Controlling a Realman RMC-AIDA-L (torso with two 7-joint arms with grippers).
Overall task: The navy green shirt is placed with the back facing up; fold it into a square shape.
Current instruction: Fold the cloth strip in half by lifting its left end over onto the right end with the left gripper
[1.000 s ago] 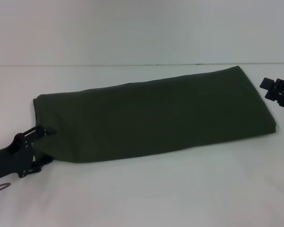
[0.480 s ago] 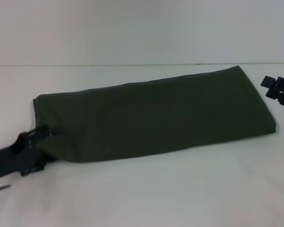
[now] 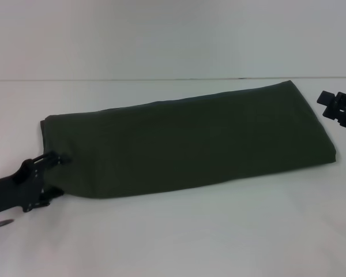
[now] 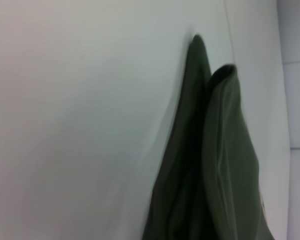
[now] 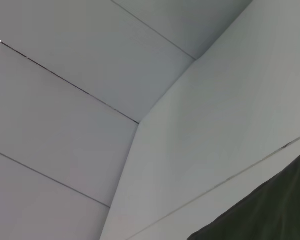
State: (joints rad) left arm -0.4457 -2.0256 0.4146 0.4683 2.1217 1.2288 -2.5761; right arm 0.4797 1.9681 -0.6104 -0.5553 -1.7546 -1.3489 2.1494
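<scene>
The navy green shirt (image 3: 190,141) lies on the white table as a long folded strip, plain side up, running from near left to far right. My left gripper (image 3: 53,176) is at the strip's near-left end, open, with one finger on each side of the shirt's corner. Seen close up in the left wrist view, the stacked layers of the shirt (image 4: 220,165) rest on the table. My right gripper (image 3: 339,111) hovers just past the strip's far-right end, apart from the cloth. A corner of the shirt (image 5: 270,212) shows in the right wrist view.
The white table (image 3: 219,236) stretches wide in front of and behind the shirt. Its far edge meets a pale wall (image 3: 173,34). Nothing else stands on it.
The left gripper has shifted slightly back and forth at the shirt's corner and the right gripper has drifted a little to the right. The shirt has not moved.
</scene>
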